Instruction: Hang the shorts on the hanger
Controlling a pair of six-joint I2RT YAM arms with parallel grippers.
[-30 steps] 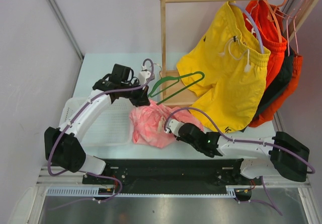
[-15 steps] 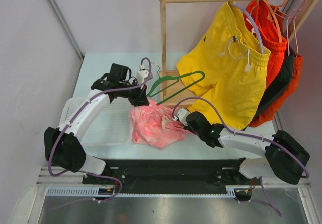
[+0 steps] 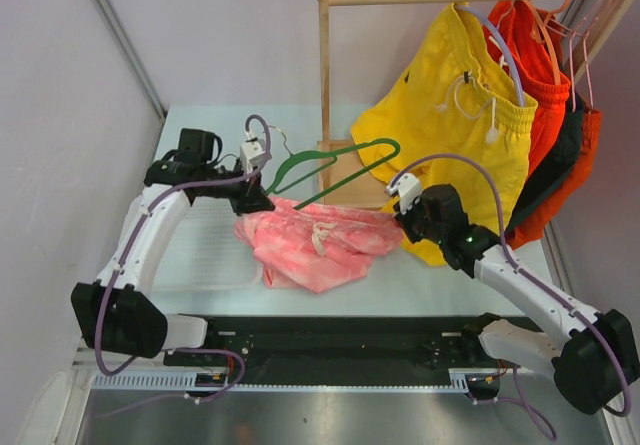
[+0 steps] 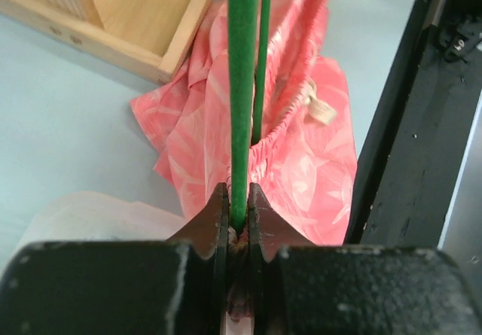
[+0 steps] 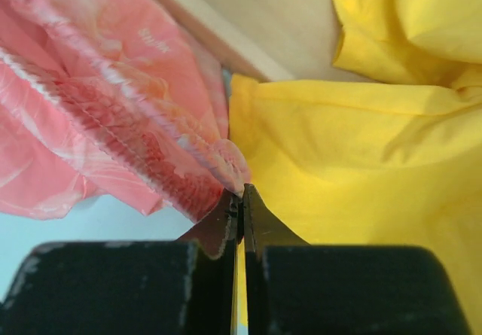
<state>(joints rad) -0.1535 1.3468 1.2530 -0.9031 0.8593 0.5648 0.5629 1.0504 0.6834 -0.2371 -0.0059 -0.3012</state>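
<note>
My left gripper (image 3: 257,201) is clamped tight, arm arched forward; my right gripper (image 3: 400,225) is pinched closed, arm stretched inward.

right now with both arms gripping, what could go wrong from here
1. The right jaws pinch only a thin edge of the shorts, which are stretched between the arms, so it could slip free.
2. The yellow shorts lie right against the right jaws and might get snagged or dragged.
3. The left jaws clamp the hanger's green arm, which may twist as the fabric pulls.
</note>
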